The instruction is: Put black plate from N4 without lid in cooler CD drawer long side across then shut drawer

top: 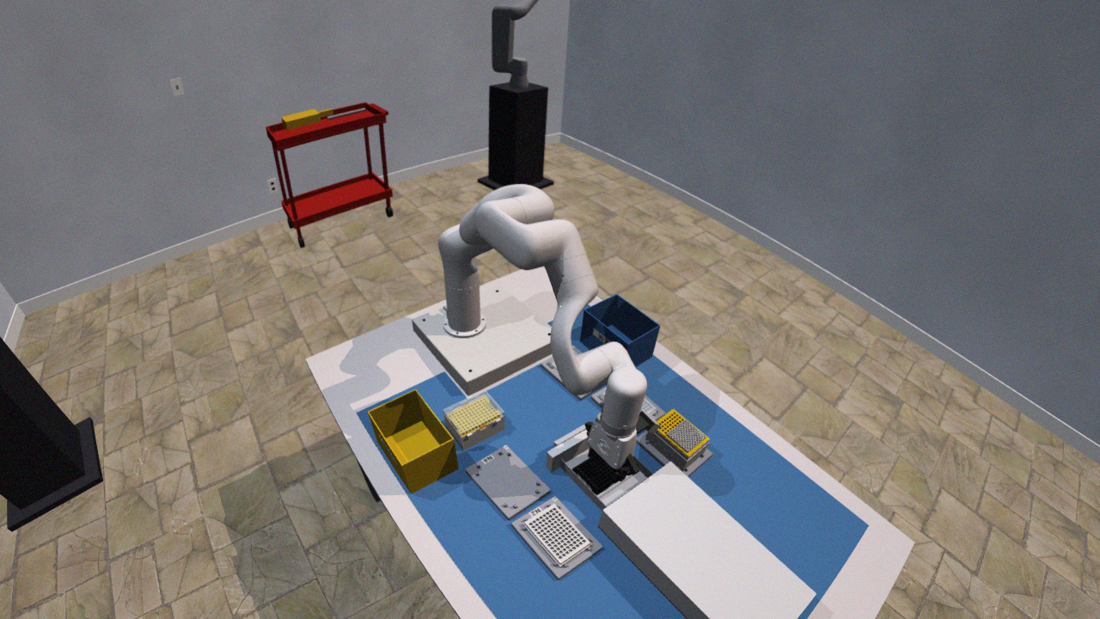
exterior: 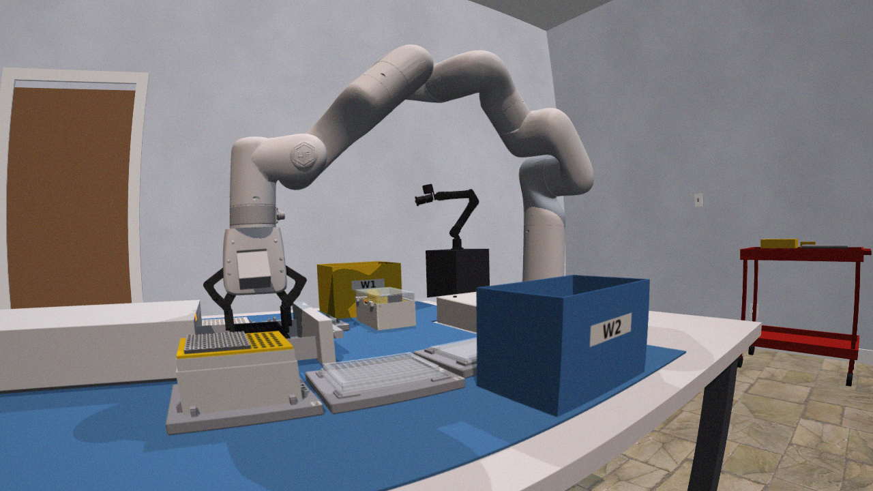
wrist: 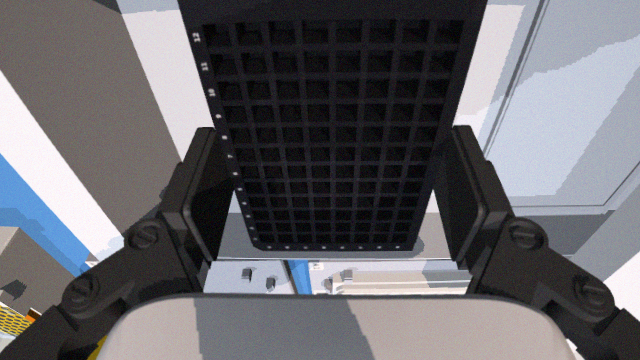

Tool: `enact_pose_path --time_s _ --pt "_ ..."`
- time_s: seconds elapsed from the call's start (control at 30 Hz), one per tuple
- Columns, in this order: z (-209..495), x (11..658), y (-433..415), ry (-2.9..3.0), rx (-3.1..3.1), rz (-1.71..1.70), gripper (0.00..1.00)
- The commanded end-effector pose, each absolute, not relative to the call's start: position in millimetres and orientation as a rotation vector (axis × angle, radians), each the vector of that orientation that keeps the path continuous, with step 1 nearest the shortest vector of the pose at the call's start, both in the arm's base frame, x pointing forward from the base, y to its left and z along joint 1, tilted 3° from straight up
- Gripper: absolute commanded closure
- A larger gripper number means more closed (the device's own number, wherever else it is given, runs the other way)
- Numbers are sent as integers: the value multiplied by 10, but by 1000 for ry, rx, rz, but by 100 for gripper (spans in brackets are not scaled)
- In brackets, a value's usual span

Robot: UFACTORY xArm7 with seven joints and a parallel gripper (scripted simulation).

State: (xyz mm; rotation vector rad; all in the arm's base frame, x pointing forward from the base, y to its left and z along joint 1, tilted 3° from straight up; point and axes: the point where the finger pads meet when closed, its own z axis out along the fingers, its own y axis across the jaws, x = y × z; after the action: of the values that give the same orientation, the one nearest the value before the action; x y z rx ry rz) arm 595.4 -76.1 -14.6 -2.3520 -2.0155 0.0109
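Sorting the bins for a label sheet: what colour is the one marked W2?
Dark blue bin; clearest in the exterior view.

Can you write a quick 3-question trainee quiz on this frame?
1. True or false: the claw is shut on the black plate.
2. Which bin stands nearest the arm's base plate? A) yellow bin W1 B) blue bin W2
3. Fill in: the plate hangs over the cooler's open ____.

Key: 1 true; 2 B; 3 drawer.
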Motion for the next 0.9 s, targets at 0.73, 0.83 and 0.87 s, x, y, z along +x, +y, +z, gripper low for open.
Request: enact_pose_path --time_s 0.73,0.83,0.87 --pt "-262 5968 -761 -2018 -2355 5 100" --pt "-272 5968 -761 -2018 -2355 5 100" --pt "-272 5968 -761 -2018 -2355 5 100"
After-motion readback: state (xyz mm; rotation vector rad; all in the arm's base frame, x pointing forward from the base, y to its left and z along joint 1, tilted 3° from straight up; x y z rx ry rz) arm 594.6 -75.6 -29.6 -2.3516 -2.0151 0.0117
